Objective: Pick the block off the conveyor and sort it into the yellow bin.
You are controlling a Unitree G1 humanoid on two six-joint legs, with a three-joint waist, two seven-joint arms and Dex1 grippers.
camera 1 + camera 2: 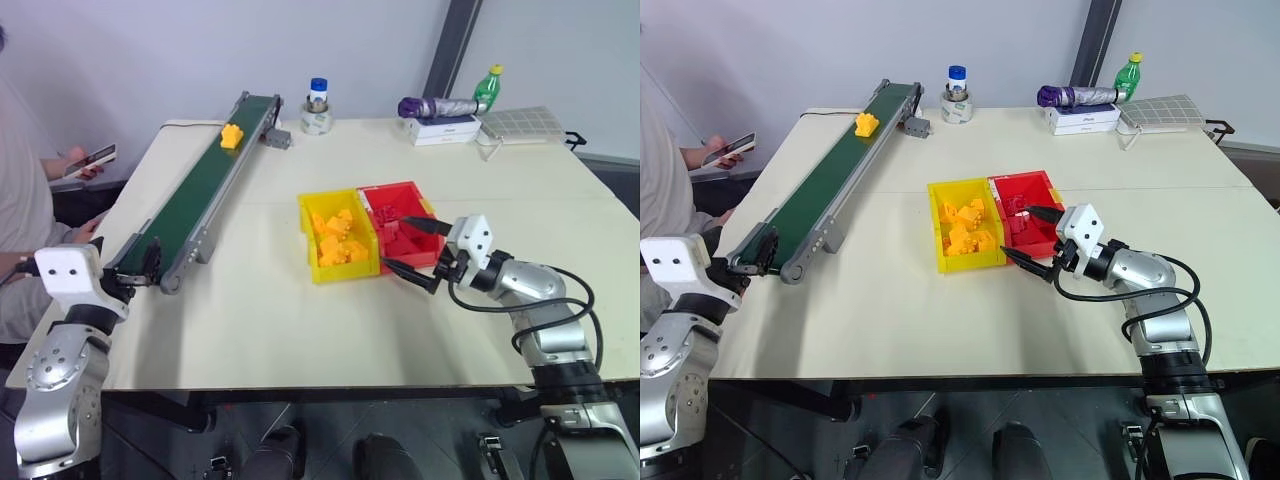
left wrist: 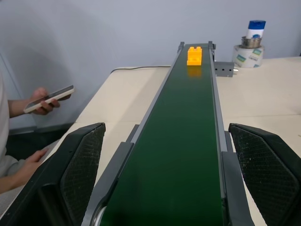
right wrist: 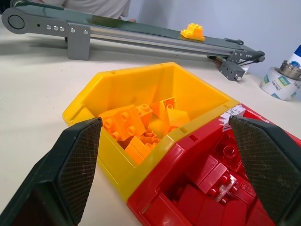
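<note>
Block [image 1: 231, 135] sits at the far end of the conveyor [image 1: 195, 195], well apart from our left end effector [image 1: 140, 268], which waits released at the near end. Our right end effector [image 1: 418, 250], also released and empty, hovers at the red bin [image 1: 420, 195] beside the yellow bin [image 1: 312, 252]

Glossy plastic yellow bin [image 3: 113, 84] – matt belt (seemingly rubber) on conveyor [image 2: 188, 141].

Cream table [image 1: 330, 330] before a pale grey wall [image 1: 150, 50], dark upright post [image 1: 448, 45].
</note>
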